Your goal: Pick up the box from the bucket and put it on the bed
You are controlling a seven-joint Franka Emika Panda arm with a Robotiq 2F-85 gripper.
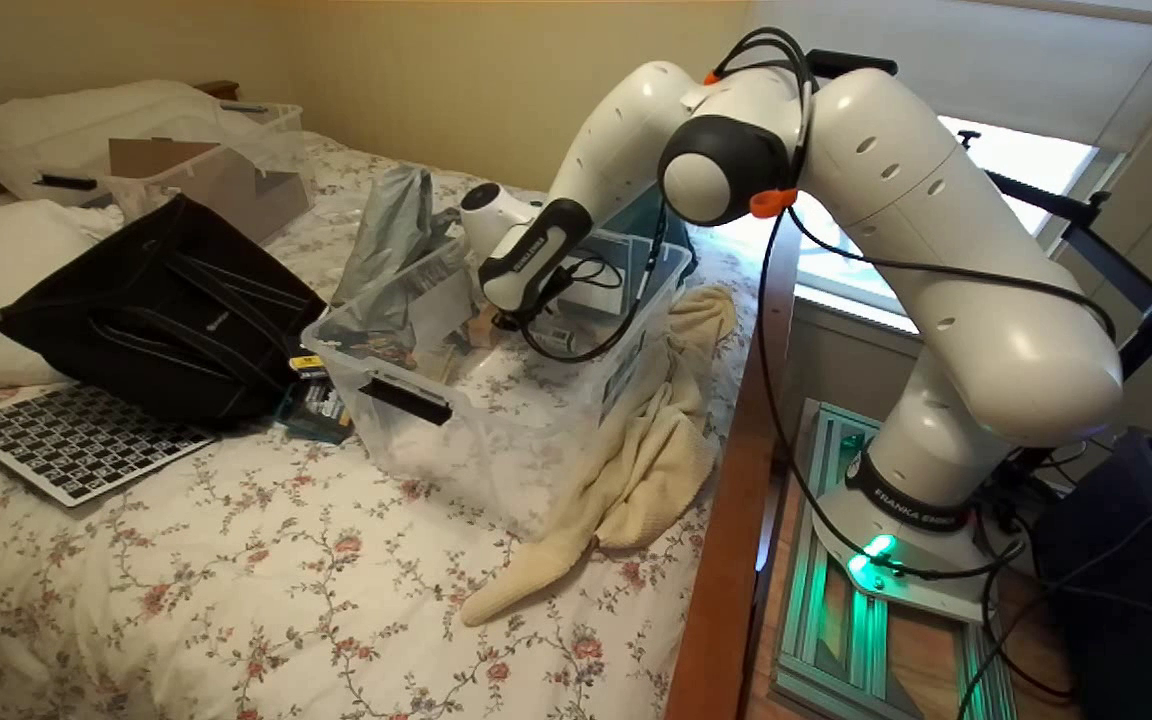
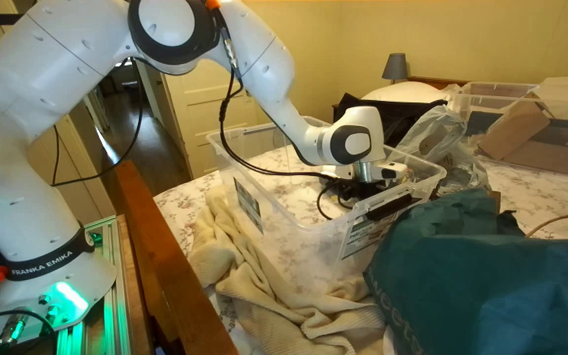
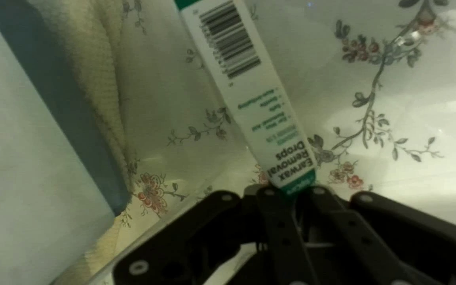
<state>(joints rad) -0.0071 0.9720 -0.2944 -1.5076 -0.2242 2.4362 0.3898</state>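
A slim white carton with green ends (image 3: 251,95), marked "Earwax Removal Drops", shows in the wrist view with its near end between my fingers. My gripper (image 3: 293,196) is drawn close on that end. The bucket is a clear plastic bin with black handles; it stands in both exterior views (image 1: 476,470) (image 2: 299,246). My gripper is down inside the bin, near its far side in an exterior view (image 1: 511,322) and behind the rim in an exterior view (image 2: 363,190). The carton cannot be made out in the exterior views. The bed (image 1: 336,600) has a floral cover.
Other items, including a jar (image 1: 558,338), lie in the bin. A cream blanket (image 1: 646,460) lies along its side. A black bag (image 1: 176,310), grey plastic bag (image 1: 391,240), checkered board (image 1: 81,440) and teal bag (image 2: 471,276) surround it. Another clear bin (image 2: 535,118) stands behind.
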